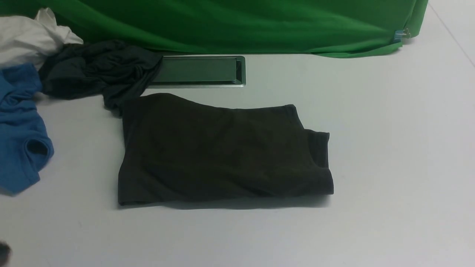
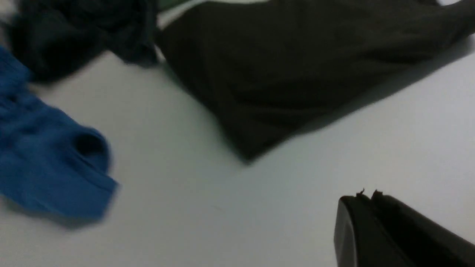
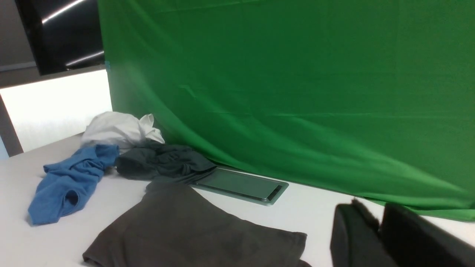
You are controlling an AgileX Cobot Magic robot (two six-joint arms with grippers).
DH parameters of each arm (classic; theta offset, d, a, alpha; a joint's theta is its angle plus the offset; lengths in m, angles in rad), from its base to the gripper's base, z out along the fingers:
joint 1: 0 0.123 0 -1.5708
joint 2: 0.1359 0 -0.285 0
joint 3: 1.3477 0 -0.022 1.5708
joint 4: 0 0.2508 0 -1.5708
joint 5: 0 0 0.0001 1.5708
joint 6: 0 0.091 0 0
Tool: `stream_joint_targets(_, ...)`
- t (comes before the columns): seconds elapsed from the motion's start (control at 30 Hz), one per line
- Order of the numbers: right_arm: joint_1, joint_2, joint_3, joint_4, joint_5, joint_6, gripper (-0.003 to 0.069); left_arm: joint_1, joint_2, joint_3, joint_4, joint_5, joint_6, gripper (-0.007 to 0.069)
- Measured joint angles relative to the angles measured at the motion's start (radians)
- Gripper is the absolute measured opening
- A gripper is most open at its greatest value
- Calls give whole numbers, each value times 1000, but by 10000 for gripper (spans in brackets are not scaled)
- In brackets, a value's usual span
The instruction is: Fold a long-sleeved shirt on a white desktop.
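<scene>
Dark olive long-sleeved shirt (image 1: 222, 152) folded mid-desk (image 1: 389, 148).
Left end effector (image 2: 365, 196) closed, empty; right end effector (image 3: 378, 222) slightly parted, empty, clear of cloth.

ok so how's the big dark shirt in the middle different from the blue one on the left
The long-sleeved shirt is very dark olive-black; the blue garment is bright blue. The shirt lies flat, folded into a neat, roughly rectangular block, while the blue garment is crumpled with a sleeve opening showing. The shirt sits mid-table, just in front of the cable hatch; the blue garment lies at the left edge of the front view. Both rest on the white desktop, held by neither gripper.
</scene>
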Motion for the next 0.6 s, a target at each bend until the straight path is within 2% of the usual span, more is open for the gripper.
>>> stream_joint_targets(0.13,0,0,0,0,0,0,122,0,-16,72,-11,-279,50,17)
stream_joint_targets(0.17,0,0,0,0,0,0,128,0,-32,118,-22,-431,35,17)
stream_joint_targets(0.2,0,0,0,0,0,0,129,0,-41,140,-23,-464,20,17)
stream_joint_targets(0.23,0,0,0,0,0,1,134,0,-73,204,-8,-578,-60,17)
stream_joint_targets(0.27,0,0,0,0,0,1,134,0,-77,212,-5,-587,-72,17)
stream_joint_targets(0.3,0,0,0,0,0,1,139,-1,-110,292,54,-634,-198,17)
stream_joint_targets(0.33,0,0,0,0,0,1,140,-2,-114,311,70,-640,-214,17)
stream_joint_targets(0.37,0,0,0,0,0,1,144,-11,-142,388,143,-655,-340,17)
stream_joint_targets(0.43,0,0,0,0,0,1,149,-29,-177,481,217,-694,-460,17)
stream_joint_targets(0.6,0,-1,1,0,-2,1,162,-57,-220,657,247,-780,-524,17)
